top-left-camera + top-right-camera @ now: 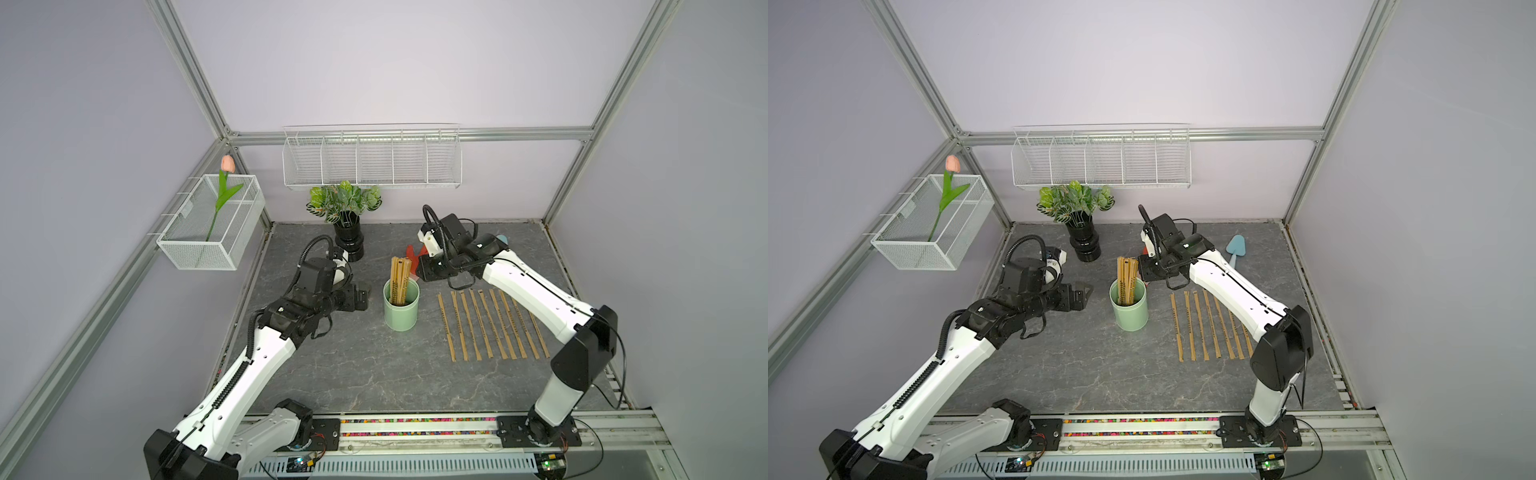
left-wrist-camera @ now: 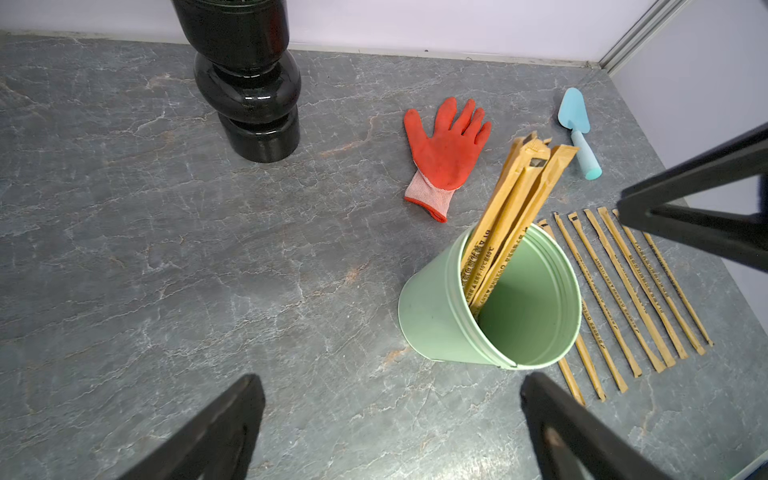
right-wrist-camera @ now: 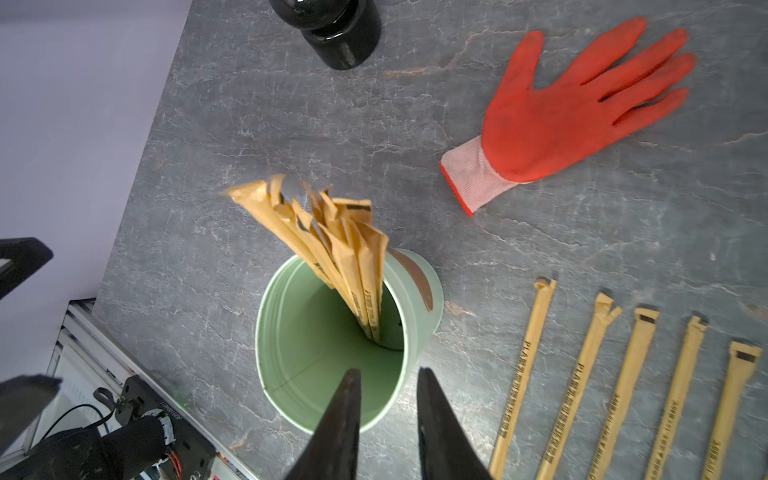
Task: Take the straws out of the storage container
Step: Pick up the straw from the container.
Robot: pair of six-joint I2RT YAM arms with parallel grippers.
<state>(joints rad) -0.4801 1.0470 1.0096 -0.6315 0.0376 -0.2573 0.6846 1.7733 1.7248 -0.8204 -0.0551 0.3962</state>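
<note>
A: Grey marbled tabletop point(image 1: 353, 374), lilac-walled cell. Pale mint-green cylindrical cup point(image 1: 400, 318) stands upright mid-table. A bundle of tan paper-wrapped straws point(image 1: 400, 276) leans inside it, and more lie in a row beside it.
B: Right gripper point(image 3: 387, 370) just beside the straw tops, fingers narrow, empty. Left gripper point(image 2: 390, 377) wide, empty, near the cup.
A: Suggest pinching one wrapper tip and lifting straight up. The cup looks tippable.

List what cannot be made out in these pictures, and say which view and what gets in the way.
Red glove: in a top view, mostly behind the right arm.
Blue trowel: in a top view, only a sliver shows past that arm.
Laid-out straws: in both top views the arm covers the row's right end.
Straws in the green cup: right wrist view, tips blurred and overlapping; count unclear.
</note>
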